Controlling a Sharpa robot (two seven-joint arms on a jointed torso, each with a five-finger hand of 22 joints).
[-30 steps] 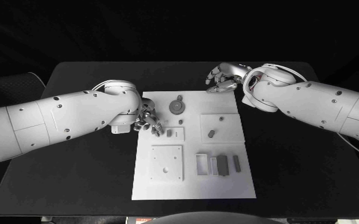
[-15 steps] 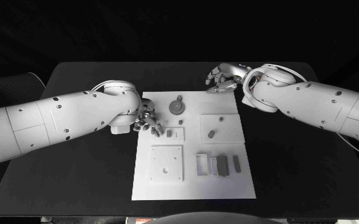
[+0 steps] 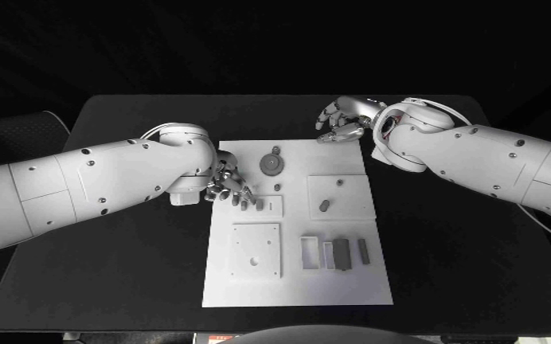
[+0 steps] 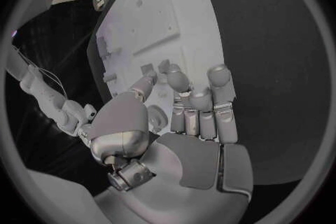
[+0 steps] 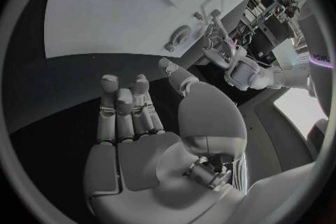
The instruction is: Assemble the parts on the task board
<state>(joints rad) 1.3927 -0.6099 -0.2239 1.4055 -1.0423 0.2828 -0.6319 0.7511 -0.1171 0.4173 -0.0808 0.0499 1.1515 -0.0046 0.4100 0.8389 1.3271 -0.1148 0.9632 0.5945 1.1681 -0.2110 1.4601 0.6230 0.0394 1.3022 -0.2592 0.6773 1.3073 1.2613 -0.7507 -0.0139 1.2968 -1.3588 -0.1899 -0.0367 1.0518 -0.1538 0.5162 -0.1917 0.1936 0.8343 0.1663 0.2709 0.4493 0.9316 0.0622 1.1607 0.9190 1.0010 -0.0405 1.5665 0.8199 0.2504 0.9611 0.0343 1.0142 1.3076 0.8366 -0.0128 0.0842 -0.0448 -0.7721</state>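
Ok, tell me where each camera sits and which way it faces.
Head view: on the robot's head, looking down at the task board; both arms show.
Left wrist view: behind the left hand, facing the board's left edge.
Right wrist view: behind the right hand, facing the board's far end.
Shared: all three show the round grey part.

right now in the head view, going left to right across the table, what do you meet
left hand → round grey gear → small grey peg on the task board → right hand
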